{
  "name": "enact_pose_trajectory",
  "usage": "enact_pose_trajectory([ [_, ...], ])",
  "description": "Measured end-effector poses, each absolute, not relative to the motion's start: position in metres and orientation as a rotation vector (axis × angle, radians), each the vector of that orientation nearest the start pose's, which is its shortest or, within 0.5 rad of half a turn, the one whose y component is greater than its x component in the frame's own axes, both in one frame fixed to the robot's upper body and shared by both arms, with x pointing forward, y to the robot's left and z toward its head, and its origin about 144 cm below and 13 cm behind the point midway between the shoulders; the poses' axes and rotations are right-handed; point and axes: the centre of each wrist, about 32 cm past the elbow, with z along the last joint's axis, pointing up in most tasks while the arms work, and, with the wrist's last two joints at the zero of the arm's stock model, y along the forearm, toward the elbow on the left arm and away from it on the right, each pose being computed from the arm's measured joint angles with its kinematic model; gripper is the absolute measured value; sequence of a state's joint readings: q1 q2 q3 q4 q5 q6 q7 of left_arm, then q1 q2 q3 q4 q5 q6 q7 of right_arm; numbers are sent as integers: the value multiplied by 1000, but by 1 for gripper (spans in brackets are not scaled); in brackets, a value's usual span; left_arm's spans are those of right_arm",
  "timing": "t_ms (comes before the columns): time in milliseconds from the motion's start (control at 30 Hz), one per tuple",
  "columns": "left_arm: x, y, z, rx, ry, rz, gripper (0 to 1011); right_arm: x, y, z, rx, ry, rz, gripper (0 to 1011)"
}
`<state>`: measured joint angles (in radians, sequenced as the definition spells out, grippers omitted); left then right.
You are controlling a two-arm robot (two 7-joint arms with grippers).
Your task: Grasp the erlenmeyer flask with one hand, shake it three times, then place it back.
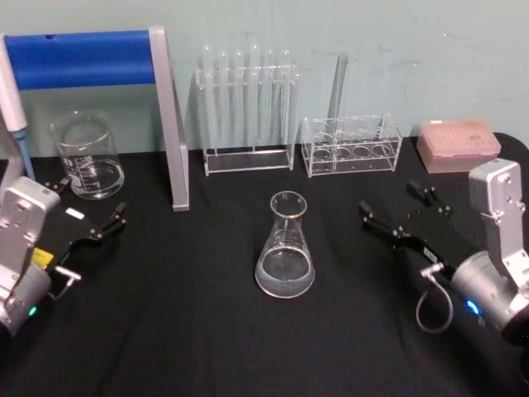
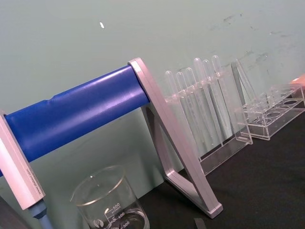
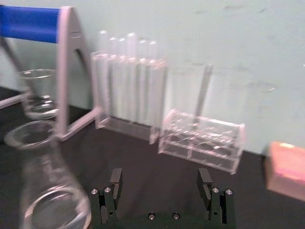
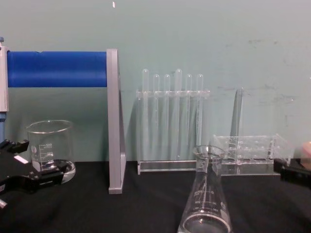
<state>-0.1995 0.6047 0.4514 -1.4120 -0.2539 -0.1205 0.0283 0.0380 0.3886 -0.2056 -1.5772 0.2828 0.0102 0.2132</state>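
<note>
The erlenmeyer flask [image 1: 285,246] stood upright on the black desk [image 1: 190,331], at the centre of the head view, untouched. The right claw [image 1: 397,213] hovered at middle right of that frame, released, fingers spread, apart from the flask. The left claw [image 1: 89,208] waited at middle left, released, near the beaker [image 1: 87,155].

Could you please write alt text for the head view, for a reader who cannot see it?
A clear erlenmeyer flask stands upright on a black table, untouched, with the right gripper open beside it and the left gripper open near a glass beaker. Behind stand two test tube racks and a pink box.
</note>
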Motion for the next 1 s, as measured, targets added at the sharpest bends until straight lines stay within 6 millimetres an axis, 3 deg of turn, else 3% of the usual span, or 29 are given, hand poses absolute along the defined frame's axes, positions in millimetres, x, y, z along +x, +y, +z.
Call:
enact_pose_trajectory([
  [500, 489, 310, 1140, 304, -285, 1248, 1001, 493, -251, 1134, -181, -313, -1295, 1002],
  [1000, 489, 310, 1140, 304, -285, 1248, 1001, 492, -251, 1135, -175, -307, -1297, 1003],
])
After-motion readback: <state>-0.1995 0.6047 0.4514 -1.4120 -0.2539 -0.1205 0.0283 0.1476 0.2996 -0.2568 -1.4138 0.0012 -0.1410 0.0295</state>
